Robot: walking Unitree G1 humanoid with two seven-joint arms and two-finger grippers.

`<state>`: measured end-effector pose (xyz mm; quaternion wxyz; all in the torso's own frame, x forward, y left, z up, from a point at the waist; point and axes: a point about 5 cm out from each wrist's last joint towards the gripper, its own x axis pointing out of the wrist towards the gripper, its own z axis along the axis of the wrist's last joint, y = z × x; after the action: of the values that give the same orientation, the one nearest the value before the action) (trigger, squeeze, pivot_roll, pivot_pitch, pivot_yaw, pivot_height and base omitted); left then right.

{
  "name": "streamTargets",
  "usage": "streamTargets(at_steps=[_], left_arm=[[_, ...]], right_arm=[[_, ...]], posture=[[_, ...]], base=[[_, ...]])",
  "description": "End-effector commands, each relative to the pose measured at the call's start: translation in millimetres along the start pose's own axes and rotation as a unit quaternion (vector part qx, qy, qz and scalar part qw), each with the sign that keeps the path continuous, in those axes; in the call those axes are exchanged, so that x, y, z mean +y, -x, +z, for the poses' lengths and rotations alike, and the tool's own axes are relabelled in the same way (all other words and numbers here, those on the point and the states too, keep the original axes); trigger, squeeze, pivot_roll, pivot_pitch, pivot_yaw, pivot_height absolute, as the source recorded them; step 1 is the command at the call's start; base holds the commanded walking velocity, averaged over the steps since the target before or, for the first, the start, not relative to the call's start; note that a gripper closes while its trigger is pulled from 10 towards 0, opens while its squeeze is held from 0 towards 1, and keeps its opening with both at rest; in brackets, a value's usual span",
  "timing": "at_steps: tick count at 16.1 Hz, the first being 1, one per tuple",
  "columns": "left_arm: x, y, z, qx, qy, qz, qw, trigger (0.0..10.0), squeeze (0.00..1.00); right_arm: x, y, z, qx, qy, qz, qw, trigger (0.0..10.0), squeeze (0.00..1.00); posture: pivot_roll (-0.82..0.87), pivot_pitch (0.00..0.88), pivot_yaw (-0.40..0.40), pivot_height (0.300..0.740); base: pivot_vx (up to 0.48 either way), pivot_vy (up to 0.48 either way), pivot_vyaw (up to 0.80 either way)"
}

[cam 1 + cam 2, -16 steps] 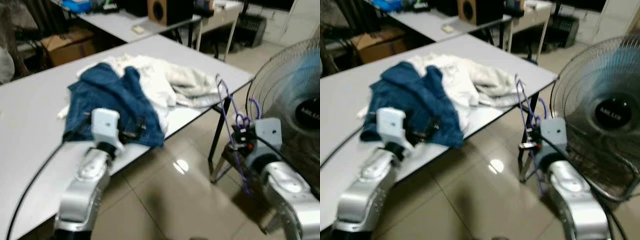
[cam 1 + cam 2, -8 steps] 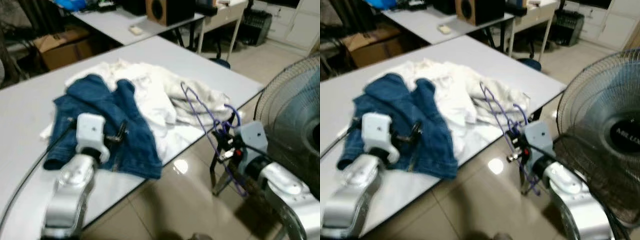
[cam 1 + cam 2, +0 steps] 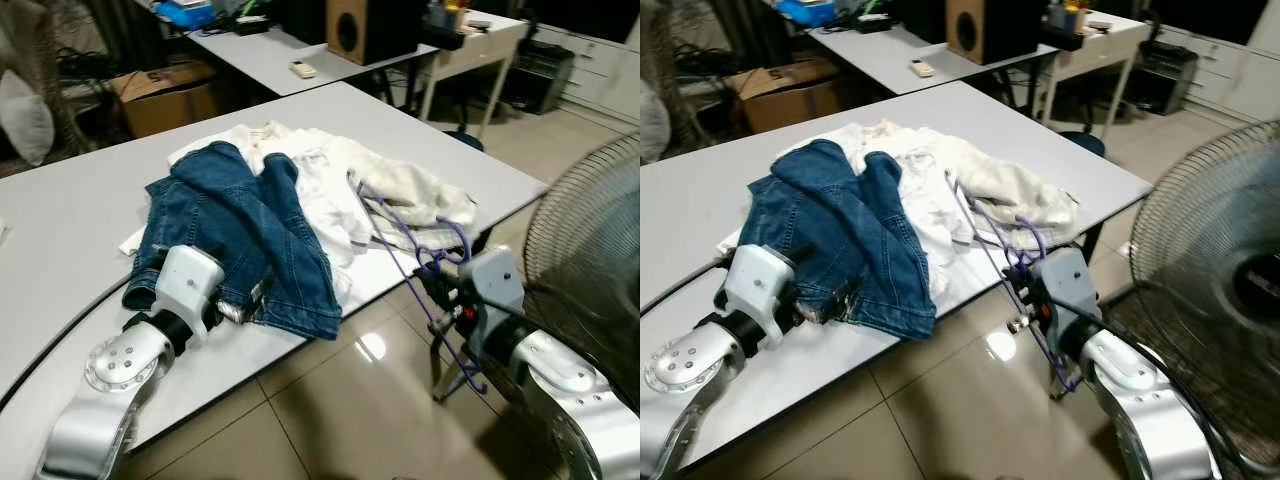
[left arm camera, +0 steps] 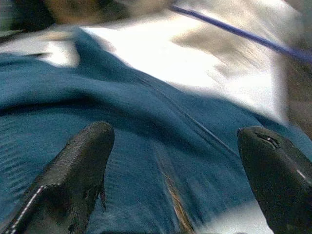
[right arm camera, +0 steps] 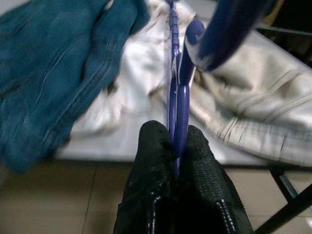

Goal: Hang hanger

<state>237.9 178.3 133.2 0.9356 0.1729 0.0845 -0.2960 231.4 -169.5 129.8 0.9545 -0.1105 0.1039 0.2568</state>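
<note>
Right wrist view tells the most: the right pincer [image 5: 178,146] has its two black fingers pressed together on the purple wire of the hanger [image 5: 176,92], pinching it near the neck so the rest of the wire stands up and away from the wrist. From where I'd stand, that grip looks chosen to leave the hook end free for catching on something, though no rail or rod can be seen in front of the robot.

Seen from the head, the hanger [image 3: 415,250] hangs off the desk [image 3: 60,215] edge, one end of its wire reaching over the crumpled white garment [image 3: 330,175], the other dipping toward the floor. The right arm is bent at the elbow and held out beside the desk corner, close to a standing fan [image 3: 590,270].

The left pincer [image 4: 170,170] is spread wide, its fingers well apart over the blue denim garment [image 3: 240,225], holding nothing. That arm lies low along the desk, forearm held above the top, wrist turned in toward the clothes pile. I judge it is moving over the denim while the right arm carries the hanger.
</note>
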Motion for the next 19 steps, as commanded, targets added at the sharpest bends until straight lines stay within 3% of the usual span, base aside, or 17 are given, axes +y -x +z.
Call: streamTargets(at_steps=[1, 2, 3, 4, 5, 6, 8, 9, 10, 12, 14, 15, 19], left_arm=[[-1.2, -0.3, -4, 0.022, -0.033, -0.032, 0.999, 10.0, 1.0], [-1.7, 1.5, -8, 0.04, -0.057, -0.06, 0.996, 10.0, 1.0], [0.5, 0.0, -12, 0.059, -0.092, -0.082, 0.991, 10.0, 0.41], [2.7, -3.2, -13, 0.067, -0.115, -0.09, 0.987, 10.0, 0.08], [4.3, -6.5, -14, 0.074, -0.131, -0.096, 0.984, 10.0, 0.0], [7.8, -10.1, -17, 0.089, -0.162, -0.096, 0.978, 10.0, 0.0], [10.8, -12.4, -21, 0.106, -0.172, -0.098, 0.974, 10.0, 0.0], [12.6, -12.8, -24, 0.112, -0.175, -0.1, 0.973, 7.6, 0.0], [13.3, -11.0, -32, 0.129, -0.174, -0.112, 0.97, 0.0, 0.0], [17.2, -12.1, -39, 0.147, -0.176, -0.098, 0.968, 0.0, 0.0], [27.3, -16.5, -45, 0.157, -0.165, -0.047, 0.973, 0.0, 0.0], [30.5, -19.3, -45, 0.143, -0.128, -0.019, 0.981, 0.0, 0.0], [28.7, -23.9, -43, 0.102, -0.083, 0.009, 0.991, 0.7, 0.0]], right_arm=[[-2.1, 2.4, -3, 0.003, 0.01, 0.009, 1.0, 10.0, 0.0], [-2.5, 5.2, -6, 0.005, 0.016, 0.016, 1.0, 10.0, 0.0], [-3.8, 8.4, -8, 0.009, 0.026, 0.02, 0.999, 10.0, 0.0], [-5.1, 9.8, -9, 0.011, 0.033, 0.018, 0.999, 10.0, 0.0], [-6.2, 10.3, -9, 0.011, 0.037, 0.016, 0.999, 10.0, 0.0], [-7.5, 11.3, -8, 0.007, 0.04, 0.012, 0.999, 10.0, 0.0], [-5.7, 13.1, -5, 0.002, 0.042, 0.014, 0.999, 10.0, 0.0], [-3.8, 13.8, -4, 0.0, 0.043, 0.016, 0.999, 10.0, 0.0], [-0.7, 14.1, -3, -0.002, 0.043, 0.02, 0.999, 10.0, 0.0], [0.2, 13.7, -2, -0.003, 0.043, 0.022, 0.999, 10.0, 0.0], [0.9, 12.2, 0, -0.004, 0.042, 0.024, 0.999, 10.0, 0.0], [1.1, 11.5, 1, -0.004, 0.043, 0.025, 0.999, 10.0, 0.0], [2.2, 12.2, 3, -0.004, 0.043, 0.029, 0.999, 10.0, 0.0]], posture=[[-0.17, 0.0, 0.058, 0.74], [-0.17, 0.0, 0.058, 0.74], [-0.17, 0.0, 0.06, 0.74], [-0.17, 0.0, 0.06, 0.74], [-0.17, 0.0, 0.06, 0.74], [-0.19, 0.0, 0.073, 0.74], [-0.19, 0.0, 0.076, 0.74], [-0.2, 0.0, 0.077, 0.74], [-0.2, 0.0, 0.077, 0.74], [-0.19, 0.001, 0.073, 0.74], [-0.19, 0.003, 0.073, 0.74], [-0.19, 0.005, 0.075, 0.74], [-0.2, 0.01, 0.064, 0.74]], base=[[0.0, 0.0, 0.0], [0.0, 0.0, 0.0], [0.0, 0.0, 0.0], [0.0, 0.0, 0.0], [0.0, 0.0, 0.0], [0.0, 0.0, 0.0], [0.0, 0.0, 0.0], [0.0, 0.0, 0.0], [0.0, 0.0, 0.0], [0.0, 0.0, 0.0], [0.0, 0.0, 0.0], [0.0, 0.0, 0.0], [0.0, 0.0, 0.0]])
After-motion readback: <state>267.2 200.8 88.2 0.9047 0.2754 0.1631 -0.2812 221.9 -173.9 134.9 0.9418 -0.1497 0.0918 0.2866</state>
